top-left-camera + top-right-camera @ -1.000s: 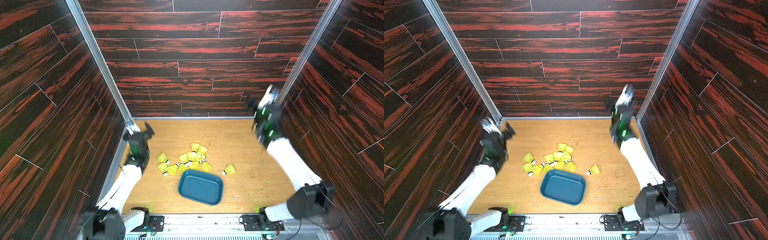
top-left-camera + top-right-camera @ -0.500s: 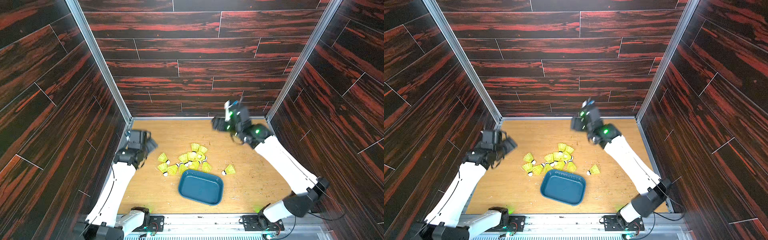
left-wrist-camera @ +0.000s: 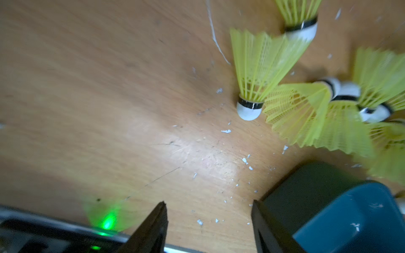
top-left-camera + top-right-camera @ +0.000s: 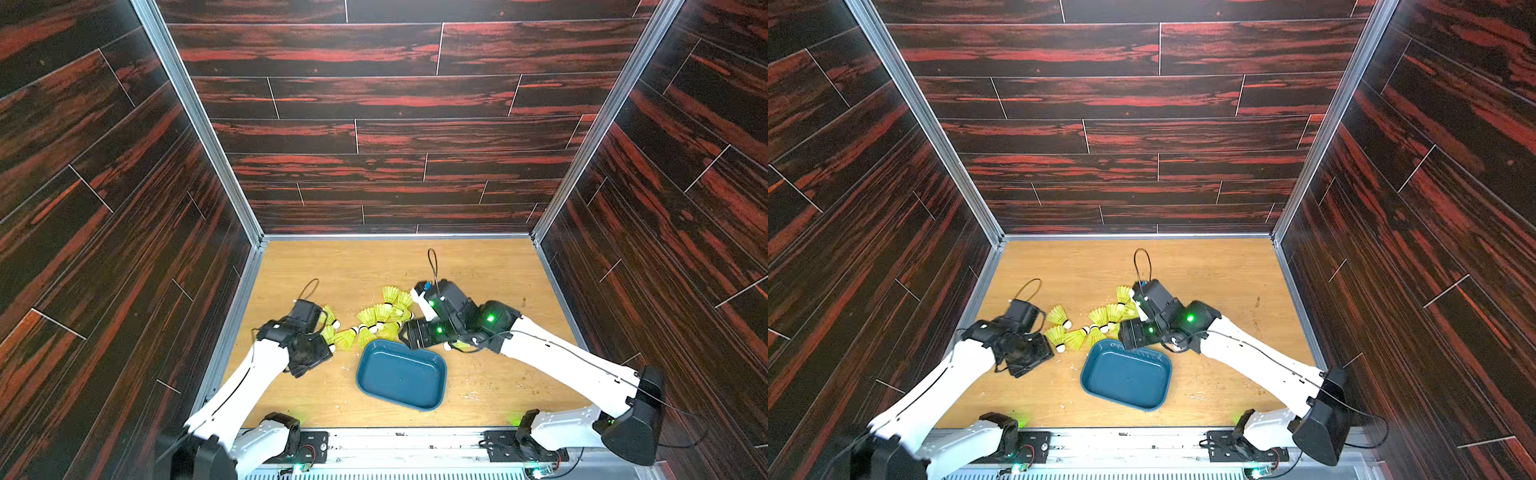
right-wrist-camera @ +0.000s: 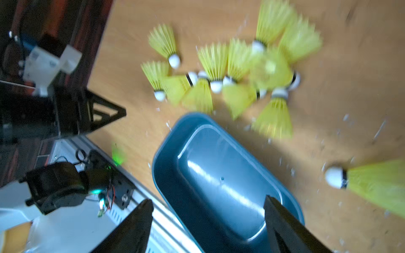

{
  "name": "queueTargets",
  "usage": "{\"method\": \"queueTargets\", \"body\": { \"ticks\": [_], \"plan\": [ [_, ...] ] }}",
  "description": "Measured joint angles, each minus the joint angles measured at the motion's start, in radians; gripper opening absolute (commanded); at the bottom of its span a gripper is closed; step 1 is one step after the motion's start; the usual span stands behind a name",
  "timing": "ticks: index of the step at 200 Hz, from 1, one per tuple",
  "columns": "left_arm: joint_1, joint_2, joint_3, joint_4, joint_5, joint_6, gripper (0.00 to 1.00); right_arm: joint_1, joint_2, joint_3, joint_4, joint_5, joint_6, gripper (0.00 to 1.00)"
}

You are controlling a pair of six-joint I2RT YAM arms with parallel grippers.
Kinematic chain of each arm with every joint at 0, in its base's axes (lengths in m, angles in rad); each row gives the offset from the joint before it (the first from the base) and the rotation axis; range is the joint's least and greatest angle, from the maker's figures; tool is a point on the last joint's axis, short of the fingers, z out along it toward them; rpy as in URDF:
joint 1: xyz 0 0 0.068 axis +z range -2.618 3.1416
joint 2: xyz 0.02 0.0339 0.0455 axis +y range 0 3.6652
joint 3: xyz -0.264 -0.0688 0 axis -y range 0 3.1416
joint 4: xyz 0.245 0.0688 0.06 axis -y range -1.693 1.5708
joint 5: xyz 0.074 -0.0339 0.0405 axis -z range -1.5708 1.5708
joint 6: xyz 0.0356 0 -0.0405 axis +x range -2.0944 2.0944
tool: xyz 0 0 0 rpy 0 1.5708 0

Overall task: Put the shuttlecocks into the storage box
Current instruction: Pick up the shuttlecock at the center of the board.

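Top views: storage box (image 4: 401, 378) sits on the desk (image 4: 374, 266), front-centre, nothing in it. Shuttlecocks (image 4: 381, 312) lie in a loose heap on the desk just behind the box's far rim, none inside. Left claw (image 4: 309, 355) is low over the desk on the left side of the heap, near the box's left corner. Right claw (image 4: 415, 334) is at the box's far right corner, beside the heap. The layout reads the same in both top views: box (image 4: 1125, 374), heap (image 4: 1100, 318), left claw (image 4: 1027, 355), right claw (image 4: 1136, 334).

Left wrist: left claw (image 3: 208, 201) has its jaws apart, with only bare desk between them. Nearest shuttlecocks (image 3: 258, 65) are well clear of the tips, and a box corner (image 3: 350, 219) sits beside one finger.

Right wrist: blurred. Right claw (image 5: 208, 198) has its jaws spread wide and holds nothing, hanging over the empty box (image 5: 219, 164). The heap (image 5: 214, 61) lies past the box rim, and one stray shuttlecock (image 5: 372, 181) lies on the desk apart from the rest.
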Motion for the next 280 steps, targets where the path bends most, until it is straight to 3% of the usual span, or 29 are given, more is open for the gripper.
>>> {"method": "queueTargets", "body": {
  "ticks": [106, 159, 280],
  "plan": [
    [-0.003, 0.267, 0.001, 0.235, -0.017, 0.045, 0.59, 0.0, -0.077, -0.071, -0.013, -0.017, 0.092, 0.84],
    [-0.003, 0.317, 0.006, 0.284, -0.033, 0.053, 0.56, 0.0, -0.067, -0.102, 0.093, -0.106, 0.104, 0.85],
    [-0.003, 0.318, -0.017, 0.342, -0.067, 0.053, 0.55, -0.044, 0.351, 0.095, 0.398, -0.228, 0.151, 0.82]
  ]
}}
